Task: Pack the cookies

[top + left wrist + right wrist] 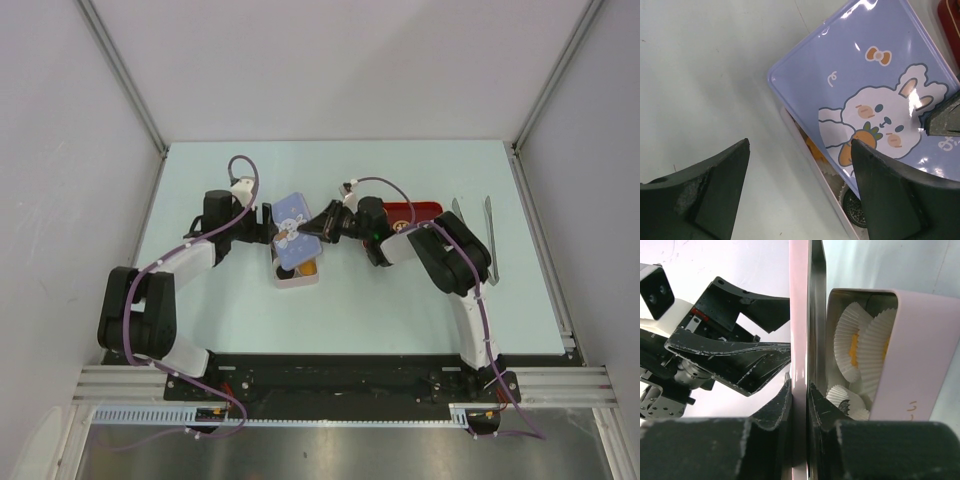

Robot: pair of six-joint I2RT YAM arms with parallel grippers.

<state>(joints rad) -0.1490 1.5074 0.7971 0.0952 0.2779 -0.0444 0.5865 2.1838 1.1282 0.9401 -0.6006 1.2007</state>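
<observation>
Right claw (799,390): clenched on the thin edge of the lid (800,315), one finger pressed to each face. Holds it tilted above the tin (297,276), leaving the tin's near end uncovered.

Left claw (800,145): released, jaws spread wide, hovering just left of the tin and gripping nothing.

Inside the tin, under the raised lid: the cookies (815,149). Visible are an orange one and a dark ridged one at the tin's left wall, with yellow showing in white fluted paper cups (850,335).

Probably light, dry and brittle, so apt to chip under a hard pinch and to shift in the cups if the tin gets jolted. Best taken, if at all, by the cup wall or softly across the flat faces, never by the fancy edges. Seemingly no call to lift any now, with every one in view already inside the tin.

As for the lid, looks stiff, thin and glossy, hence likely to slip or pivot in so narrow an edge grip. Worth lowering level and square onto the tin, with the free claw placed to steady the tin's left wall.

Farther right of the tin, on the worktop (400,310): a flat red object (415,210) and metal tongs (490,240).
</observation>
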